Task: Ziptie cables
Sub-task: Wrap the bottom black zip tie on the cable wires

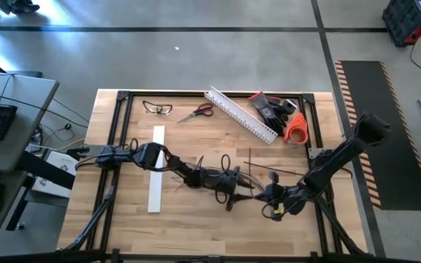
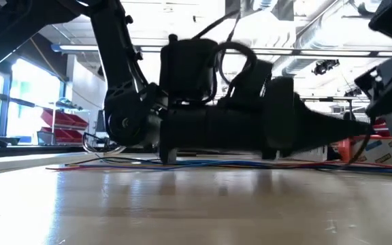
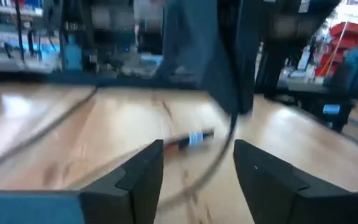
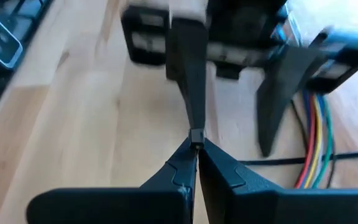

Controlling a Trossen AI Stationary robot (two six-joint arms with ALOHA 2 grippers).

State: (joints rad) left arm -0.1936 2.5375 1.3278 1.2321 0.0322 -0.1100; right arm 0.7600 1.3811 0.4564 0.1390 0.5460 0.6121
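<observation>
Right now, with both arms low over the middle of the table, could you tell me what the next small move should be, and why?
Probably the right gripper should draw back gently, keeping its grip. It is shut on a thin dark strip, likely a ziptie, while the left gripper stands open with nothing between its fingers, just above the cables. Pulling slowly would take up slack without losing the strip.

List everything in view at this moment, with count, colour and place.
table: one, pale wood.
wires: one bundle, mixed colours, table middle, between the arms.
ziptie: one seen, dark, pinched in the right tool.
slotted channel: one, white, far side.
flat strip: one, white, left of middle.
scissors: one, red-handled, far side.
glasses: one, clear, far left.
tape roll: one, orange, far right.
gloves: dark, by the tape.
left tool: open, over the wires.
right tool: shut.
</observation>
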